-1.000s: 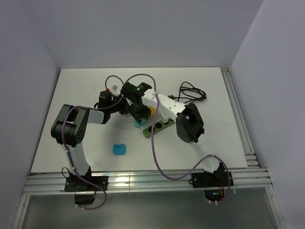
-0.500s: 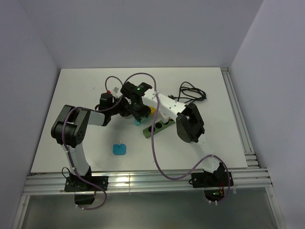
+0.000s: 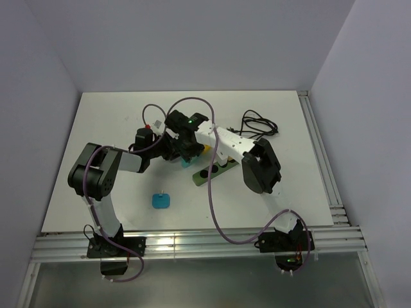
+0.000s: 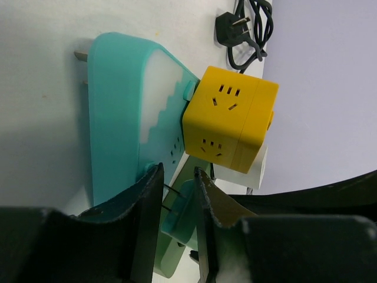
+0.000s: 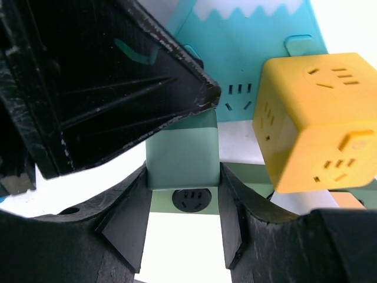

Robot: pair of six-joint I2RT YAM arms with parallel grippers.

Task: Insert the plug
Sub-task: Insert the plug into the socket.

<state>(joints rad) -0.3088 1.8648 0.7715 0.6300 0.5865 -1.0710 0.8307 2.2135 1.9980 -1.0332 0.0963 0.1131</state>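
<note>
Mint-green and blocky, the plug sits clamped between the fingers of the right end effector. It is held just beside the socket face of the teal adaptor and above the green power strip. That grip seems meant to keep its body square while it is pushed home. Two thin prongs bridge the small gap toward the adaptor, so I judge the plug not fully seated. The left end effector has its fingers drawn close together around that joint, probably to brace or squeeze it, but whether they pinch anything I cannot tell. A yellow cube socket sits right beside the adaptor. Counted: two end effectors, one plug in hand, one teal adaptor, one yellow cube socket, one green power strip, one small teal piece lying apart on the surface, and one coiled black cable at the far side.
</note>
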